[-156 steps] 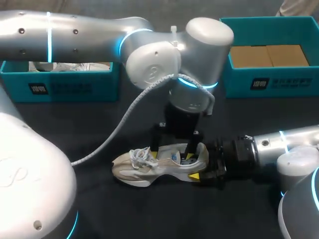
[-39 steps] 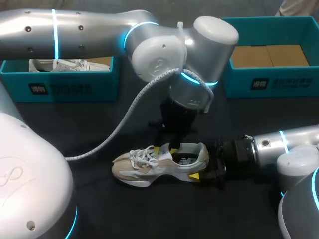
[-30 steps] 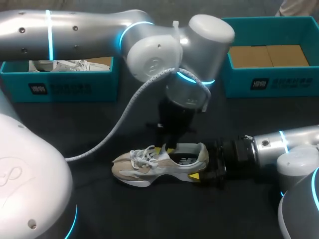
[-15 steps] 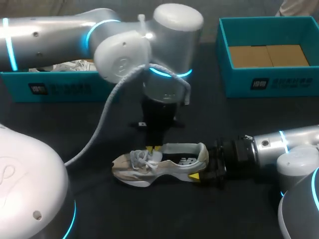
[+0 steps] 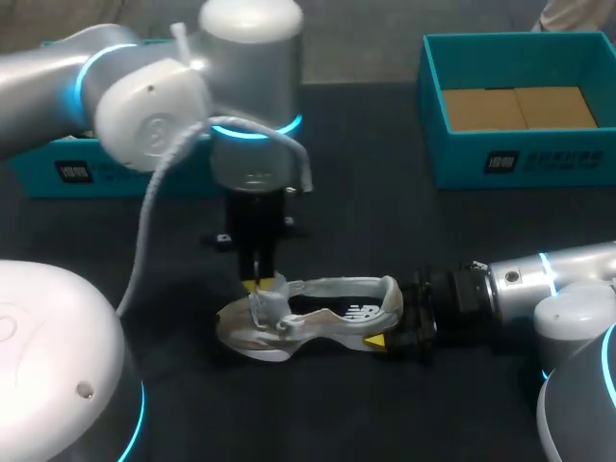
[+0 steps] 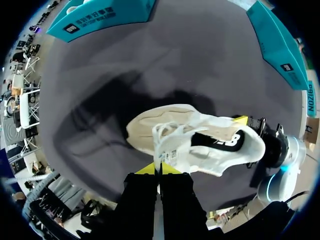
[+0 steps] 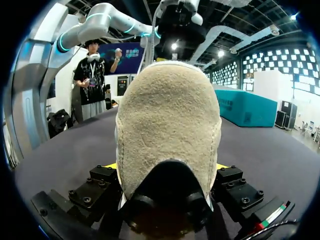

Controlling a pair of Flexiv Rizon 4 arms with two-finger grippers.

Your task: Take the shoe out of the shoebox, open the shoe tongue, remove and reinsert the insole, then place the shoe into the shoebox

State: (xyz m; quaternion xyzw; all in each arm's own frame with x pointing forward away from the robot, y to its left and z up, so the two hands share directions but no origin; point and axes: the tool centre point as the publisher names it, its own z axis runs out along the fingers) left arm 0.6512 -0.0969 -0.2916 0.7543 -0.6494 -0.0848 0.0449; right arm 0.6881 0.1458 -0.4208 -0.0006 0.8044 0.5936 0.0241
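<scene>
The left arm (image 5: 144, 96) hides most of the far-left shoebox (image 5: 58, 171). The shoe (image 5: 327, 313) sits near the middle of the table (image 5: 385, 231), toe pointing left. The right gripper (image 7: 167, 170) clamps the shoe's heel, which hides part of its yellow tips. The left gripper (image 6: 159, 169) is pinched tight on the raised tongue (image 6: 167, 150). The insole can be made out.

Black label on shoebox (image 5: 503, 162), print too small to read
</scene>
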